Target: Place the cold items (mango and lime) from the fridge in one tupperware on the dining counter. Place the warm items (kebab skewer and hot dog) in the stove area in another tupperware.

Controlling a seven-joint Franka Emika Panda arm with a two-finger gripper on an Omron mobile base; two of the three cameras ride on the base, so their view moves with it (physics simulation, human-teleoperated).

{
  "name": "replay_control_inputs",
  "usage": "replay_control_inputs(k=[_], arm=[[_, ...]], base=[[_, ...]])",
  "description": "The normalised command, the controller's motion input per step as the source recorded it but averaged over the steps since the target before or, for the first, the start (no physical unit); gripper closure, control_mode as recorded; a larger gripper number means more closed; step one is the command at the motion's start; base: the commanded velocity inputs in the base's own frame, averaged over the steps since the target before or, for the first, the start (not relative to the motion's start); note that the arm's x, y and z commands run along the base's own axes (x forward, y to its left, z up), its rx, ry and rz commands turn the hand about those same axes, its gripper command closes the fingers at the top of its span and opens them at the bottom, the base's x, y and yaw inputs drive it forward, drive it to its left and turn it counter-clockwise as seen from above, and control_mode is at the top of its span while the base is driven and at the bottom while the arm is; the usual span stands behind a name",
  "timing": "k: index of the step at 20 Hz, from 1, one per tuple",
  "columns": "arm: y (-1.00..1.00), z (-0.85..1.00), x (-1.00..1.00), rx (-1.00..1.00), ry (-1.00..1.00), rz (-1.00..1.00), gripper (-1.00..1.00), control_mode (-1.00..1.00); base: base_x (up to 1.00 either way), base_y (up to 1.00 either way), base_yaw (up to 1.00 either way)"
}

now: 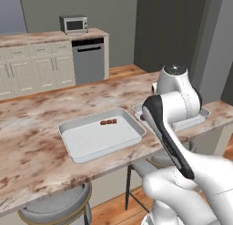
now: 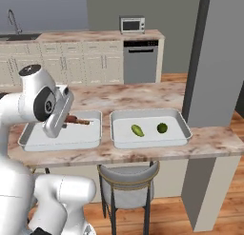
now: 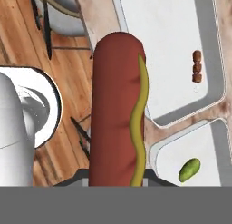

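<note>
The hot dog [image 3: 118,109] stands up from the bottom of the hand view, a long red-brown sausage with a mustard stripe; it looks light, soft and a little slick, so a mid-length hold that presses gently should suit it best. The fingers appear clamped on its lower end, though the tips themselves are hidden behind it. It hangs above the floor just off the dining counter [image 1: 32,142] edge. Beyond it lies 1 tupperware [image 3: 213,73] holding the kebab skewer [image 3: 196,65]. The other tupperware [image 2: 119,134] holds the mango [image 2: 137,130] and lime [image 2: 162,128].
</note>
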Motion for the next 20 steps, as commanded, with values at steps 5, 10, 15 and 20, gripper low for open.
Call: replay_control_inputs(k=[5,10,15,20], arm=[[0.45,-0.88,0.78,0.00,0.32,0.08,1.00,-1.00],[0.44,-0.57,0.51,0.00,0.10,0.00,1.00,-1.00],[0.45,-0.46,0.48,0.00,0.00,0.00,1.00,-1.00],[0.51,-0.51,0.41,-0.01,0.00,0.00,1.00,-1.00]], base=[[0.00,0.00,0.00],[0.00,0.00,0.00],[0.00,0.00,0.00],[0.00,0.00,0.00]])
